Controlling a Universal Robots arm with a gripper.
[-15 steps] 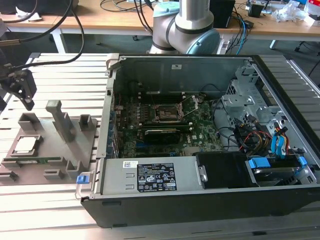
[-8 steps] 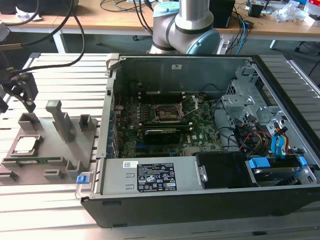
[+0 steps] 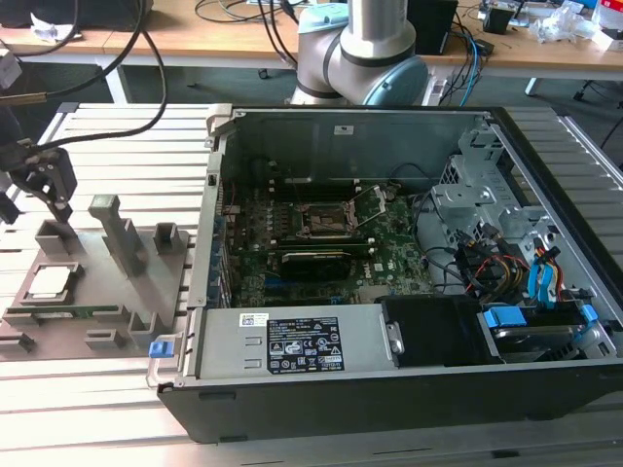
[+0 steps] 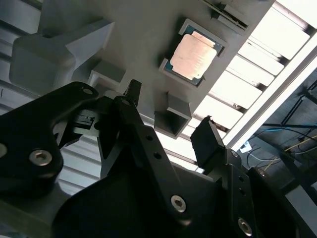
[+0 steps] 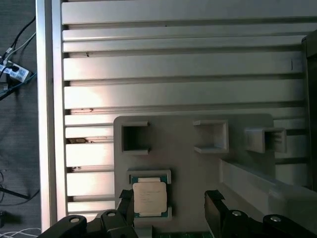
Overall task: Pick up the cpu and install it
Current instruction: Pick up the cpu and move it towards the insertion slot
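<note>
The worktop [image 3: 117, 389] is a bed of pale aluminium slats. An open computer case [image 3: 389, 263] takes up most of it. Behind runs a wooden desk [image 3: 195, 34] strewn with cables [image 3: 477, 49], and the arm's base [image 3: 365, 53] rises between the two, cut off by the top edge.

On the exterior view's left a grey tray [image 3: 107, 282] lies flat on the slats. The cpu [image 3: 51, 282] sits in a shallow square pocket of it, metal top up; the second wrist view [image 4: 193, 55] and the first wrist view [image 5: 148, 197] show the same.

The gripper [image 3: 44, 190] hangs above the tray's far end, partly cut off by the frame edge. In the second wrist view it [image 4: 171, 116] is spread wide with nothing between the fingers, clear of the chip.

Inside the case, the socket [image 3: 326, 222] is a dark square with a metal frame; I can't make out whether its frame is raised.
</note>
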